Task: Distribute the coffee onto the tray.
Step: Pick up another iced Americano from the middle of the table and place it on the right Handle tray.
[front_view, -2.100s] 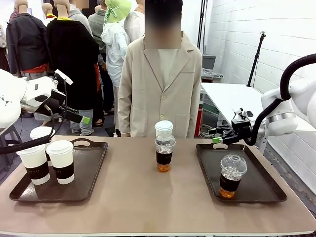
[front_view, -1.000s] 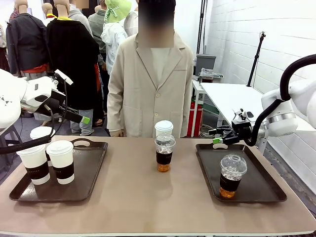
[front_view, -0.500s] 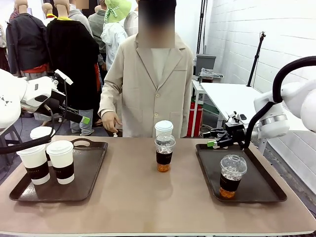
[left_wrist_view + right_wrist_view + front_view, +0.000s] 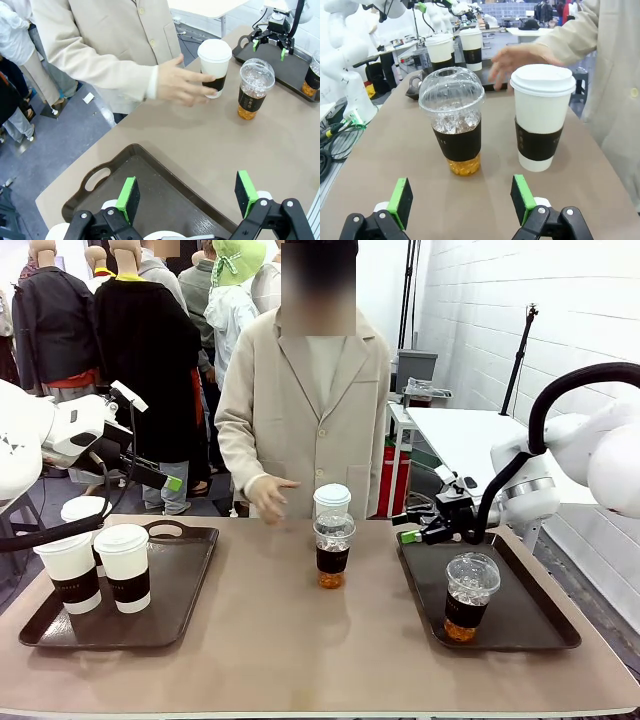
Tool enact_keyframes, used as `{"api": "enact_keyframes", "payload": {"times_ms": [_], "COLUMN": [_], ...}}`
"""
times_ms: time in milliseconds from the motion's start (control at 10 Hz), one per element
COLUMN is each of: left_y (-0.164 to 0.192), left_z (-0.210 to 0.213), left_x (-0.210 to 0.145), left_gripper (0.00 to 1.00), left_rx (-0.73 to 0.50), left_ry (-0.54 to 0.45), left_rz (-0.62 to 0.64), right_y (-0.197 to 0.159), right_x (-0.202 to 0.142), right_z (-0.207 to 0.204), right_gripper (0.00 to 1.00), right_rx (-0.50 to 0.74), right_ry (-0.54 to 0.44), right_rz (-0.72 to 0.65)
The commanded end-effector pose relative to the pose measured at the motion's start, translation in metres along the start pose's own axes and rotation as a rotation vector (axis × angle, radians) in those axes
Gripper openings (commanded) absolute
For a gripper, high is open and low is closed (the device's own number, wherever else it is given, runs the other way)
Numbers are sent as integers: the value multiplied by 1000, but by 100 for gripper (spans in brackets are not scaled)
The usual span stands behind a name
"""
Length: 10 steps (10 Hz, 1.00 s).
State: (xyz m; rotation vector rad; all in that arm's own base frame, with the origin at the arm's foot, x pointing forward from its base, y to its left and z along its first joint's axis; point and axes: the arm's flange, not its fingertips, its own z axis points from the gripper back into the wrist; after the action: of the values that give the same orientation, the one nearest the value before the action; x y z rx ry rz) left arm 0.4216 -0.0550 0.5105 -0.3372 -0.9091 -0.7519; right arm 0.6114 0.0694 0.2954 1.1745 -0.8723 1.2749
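A clear dome-lidded coffee (image 4: 333,550) with amber liquid stands mid-table, and a white lidded coffee (image 4: 332,501) is just behind it. My right gripper (image 4: 410,537) hovers open to their right, at the right tray's (image 4: 530,635) left edge. In the right wrist view its pads (image 4: 400,202) frame the dome cup (image 4: 455,120), with the white cup (image 4: 541,117) beside it. Another dome cup (image 4: 470,595) stands on the right tray. Three white cups (image 4: 124,565) sit on the left tray (image 4: 170,615). My left gripper (image 4: 170,483) is raised over that tray, open (image 4: 186,196) and empty.
A person in a beige coat stands at the far side. One hand (image 4: 268,497) reaches over the table edge toward the white cup (image 4: 215,67), and in the left wrist view the hand (image 4: 180,85) is at that cup. Bare tabletop (image 4: 300,640) lies between the trays.
My right gripper has moved left from the right tray's far handle toward the middle cups. The person's hand has risen and come forward to the white cup. The left arm is still.
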Motion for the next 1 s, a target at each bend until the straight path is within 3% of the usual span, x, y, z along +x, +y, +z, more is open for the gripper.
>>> {"api": "enact_keyframes", "payload": {"times_ms": [0, 500, 900], "left_y": [1, 1, 1], "left_z": [0, 0, 0], "left_x": [-2, -2, -2], "left_gripper": [100, 100, 100], "left_rx": [-4, -4, -4], "left_ry": [0, 0, 0], "left_rz": [4, 4, 4], "right_y": [-10, -14, 2], "right_x": [-3, -12, -9], "right_z": [-10, -43, 5], "right_gripper": [100, 100, 100], "right_rx": [32, 104, 31], "right_ry": [4, 6, 1], "right_rz": [17, 16, 16]}}
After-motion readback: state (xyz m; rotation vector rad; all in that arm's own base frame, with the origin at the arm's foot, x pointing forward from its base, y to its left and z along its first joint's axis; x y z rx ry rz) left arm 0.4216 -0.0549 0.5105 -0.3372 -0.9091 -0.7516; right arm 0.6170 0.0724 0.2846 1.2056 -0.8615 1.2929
